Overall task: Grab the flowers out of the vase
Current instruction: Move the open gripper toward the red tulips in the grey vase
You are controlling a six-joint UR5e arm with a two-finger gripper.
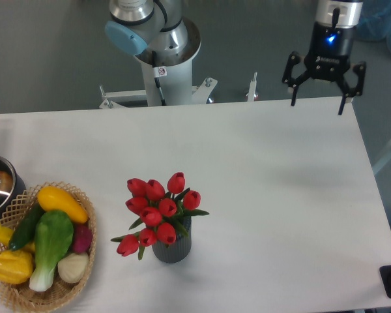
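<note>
Claw (317,102) spread wide, empty, far up-right of the vase (172,246). Approach step: center over the flowers (158,212), drop straight, pinch stems just above vase mouth.

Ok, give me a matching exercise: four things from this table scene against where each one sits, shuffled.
Things:
1. flowers
2. claw
3. wicker basket
4. vase

Places:
A. far right, above the table's back edge, open
B. front left, holding vegetables
C. standing in the vase
D. front centre, on the table

Pairs: 1-C, 2-A, 3-B, 4-D
</note>
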